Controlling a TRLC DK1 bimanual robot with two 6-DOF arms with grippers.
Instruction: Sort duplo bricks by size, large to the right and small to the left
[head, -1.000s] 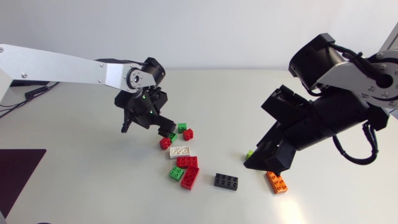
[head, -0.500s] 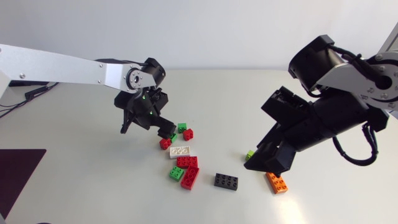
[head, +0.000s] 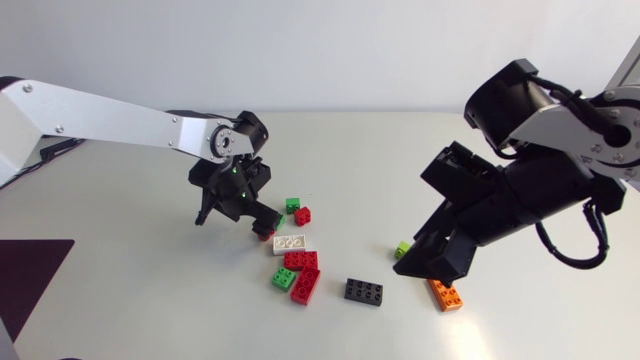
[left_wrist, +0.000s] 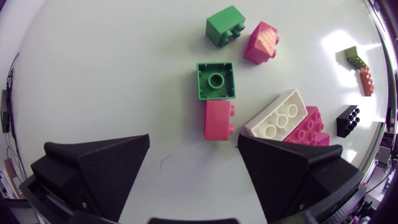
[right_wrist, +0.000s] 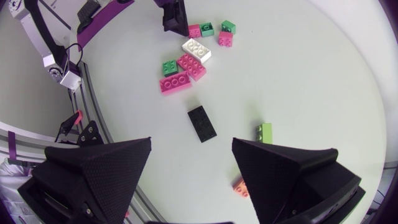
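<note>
left gripper (left_wrist: 193, 142): wide open, empty; small red plastic square brick (left_wrist: 219, 119) just ahead
right gripper (right_wrist: 191, 144): wide open, empty

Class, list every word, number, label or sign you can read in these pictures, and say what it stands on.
No text can be read anywhere.
The white brick shows only its hollow underside and the black brick only plain studs; any embossing is too small to tell.
The left gripper, right gripper and table carry no legible marks.
</note>
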